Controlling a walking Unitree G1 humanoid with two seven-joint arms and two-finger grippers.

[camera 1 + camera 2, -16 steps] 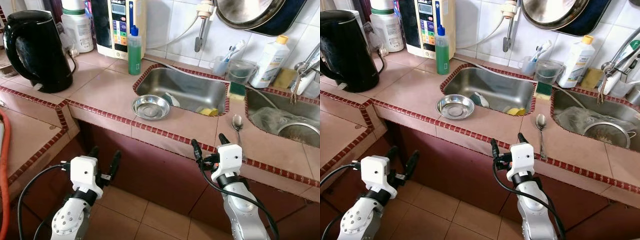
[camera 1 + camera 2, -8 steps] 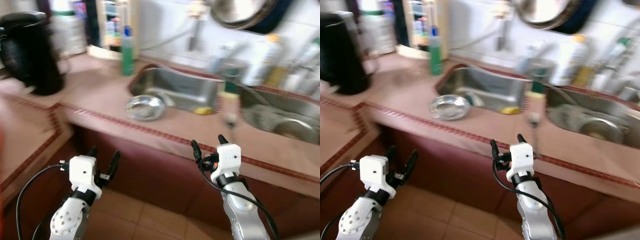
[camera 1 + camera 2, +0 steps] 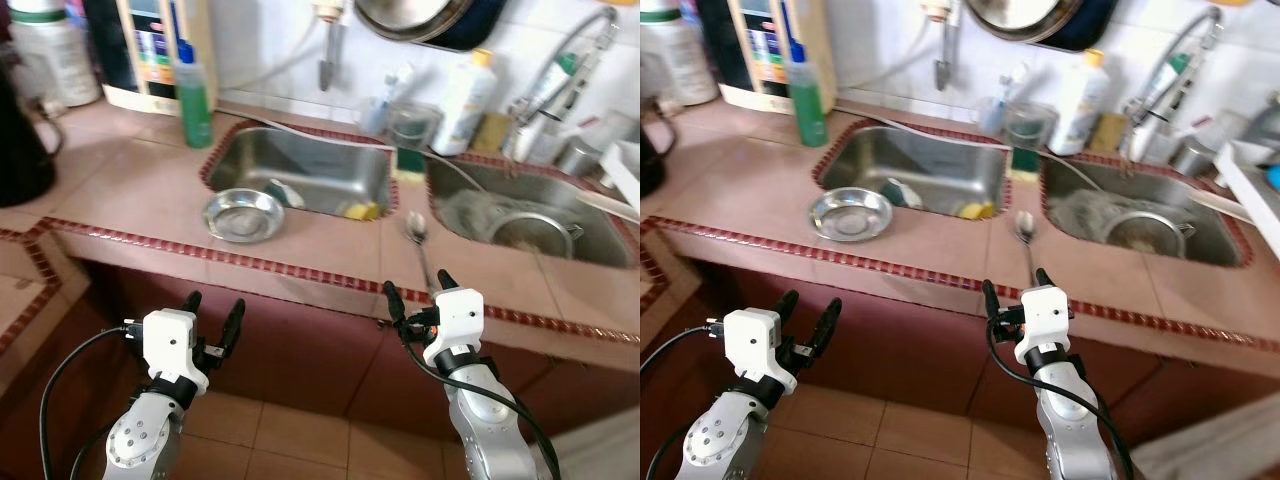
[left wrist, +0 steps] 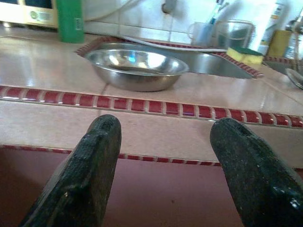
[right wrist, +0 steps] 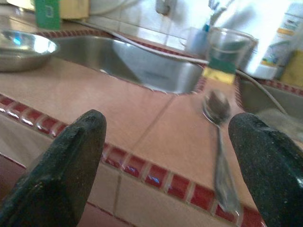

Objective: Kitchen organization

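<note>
The whole scene has slid leftward against a second ago, so the camera has turned to the robot's right: the black kettle (image 3: 22,150) is now cut off at the left edge, while the second sink (image 3: 600,238) with its strainer (image 3: 530,232) and the tap (image 3: 560,70) above it has come fully into sight. The things themselves lie as before. The steel bowl (image 3: 243,214) sits on the tiled counter (image 3: 120,190), just beside the front left corner of the left sink (image 3: 320,170), and the spoon (image 3: 418,240) lies on the tile strip between the two sinks, handle pointing toward the counter's front edge. Both arms are held in the same pose in front of the counter edge at about counter-top height, against the dark red cabinet front. The left gripper (image 3: 210,320) has its fingers spread wide with nothing between them, facing the bowl. The right gripper (image 3: 420,292) is likewise spread and empty, just short of the spoon's handle. The green bottle (image 3: 193,90) stands to the left of the left sink, by its back corner. The yellow sponge (image 3: 360,211) inside that sink is half hidden by the rim, and the right wrist view is blurred.
</note>
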